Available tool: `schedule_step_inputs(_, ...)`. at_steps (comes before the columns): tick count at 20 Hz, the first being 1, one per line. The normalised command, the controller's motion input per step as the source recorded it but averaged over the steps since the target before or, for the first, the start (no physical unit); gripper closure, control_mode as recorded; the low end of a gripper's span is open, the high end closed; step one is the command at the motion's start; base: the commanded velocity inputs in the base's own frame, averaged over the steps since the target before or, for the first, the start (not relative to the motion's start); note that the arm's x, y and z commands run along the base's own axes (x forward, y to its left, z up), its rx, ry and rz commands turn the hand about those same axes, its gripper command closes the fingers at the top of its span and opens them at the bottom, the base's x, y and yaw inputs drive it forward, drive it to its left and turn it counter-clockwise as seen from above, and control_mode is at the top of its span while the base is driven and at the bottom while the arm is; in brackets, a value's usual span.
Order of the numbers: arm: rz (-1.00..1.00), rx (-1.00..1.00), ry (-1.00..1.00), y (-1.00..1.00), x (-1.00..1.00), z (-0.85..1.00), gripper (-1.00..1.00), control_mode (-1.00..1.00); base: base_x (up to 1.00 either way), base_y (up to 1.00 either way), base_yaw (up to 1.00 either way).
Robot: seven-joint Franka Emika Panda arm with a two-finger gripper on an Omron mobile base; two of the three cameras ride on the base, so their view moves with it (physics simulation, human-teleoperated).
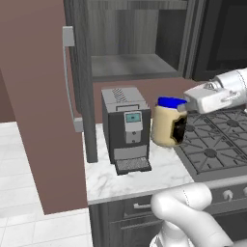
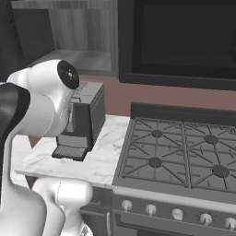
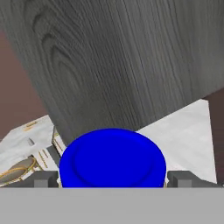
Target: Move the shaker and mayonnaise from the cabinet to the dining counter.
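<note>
The mayonnaise (image 1: 165,124), a cream jar with a bright blue lid, hangs in the air just right of the coffee machine, above the worktop's edge by the stove. My gripper (image 1: 178,127) reaches in from the right and is shut on the jar, jaws wide around it. In the hand view the blue lid of the mayonnaise (image 3: 112,158) sits between the two fingertips (image 3: 45,179) of the gripper (image 3: 113,179). The cabinet (image 1: 130,65) stands open above, its shelf bare, its door (image 1: 81,72) swung out to the left. The shaker is out of view. I cannot make out the dining counter.
A grey coffee machine (image 1: 124,128) stands on the small marble worktop (image 1: 144,178). The gas stove (image 2: 184,154) lies to its right under a dark microwave (image 2: 179,41). My own elbow (image 2: 46,101) blocks the left of the right base view. The open door's silver handle (image 1: 67,77) juts out.
</note>
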Motion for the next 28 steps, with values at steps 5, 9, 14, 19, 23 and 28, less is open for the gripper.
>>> schedule_step_inputs(5,0.00,-0.10,-0.07,-0.29,-0.63,-0.10,1.00,-1.00,0.00,0.00,0.00)
schedule_step_inputs(9,0.00,0.00,-0.07,-0.30,-0.64,-0.04,1.00,-1.00,0.00,0.00,0.00)
schedule_step_inputs(14,0.00,0.00,-0.01,-0.19,-0.52,-0.04,1.00,-1.00,0.00,0.00,0.00)
schedule_step_inputs(19,-0.02,0.00,0.02,-0.03,-0.23,-0.04,1.00,-1.00,0.00,0.00,0.00)
schedule_step_inputs(23,0.00,0.00,0.02,0.00,-0.01,0.00,1.00,-1.00,0.00,0.00,0.00)
schedule_step_inputs(28,0.00,0.00,0.00,0.00,0.00,0.00,1.00,-1.00,0.00,0.00,0.00)
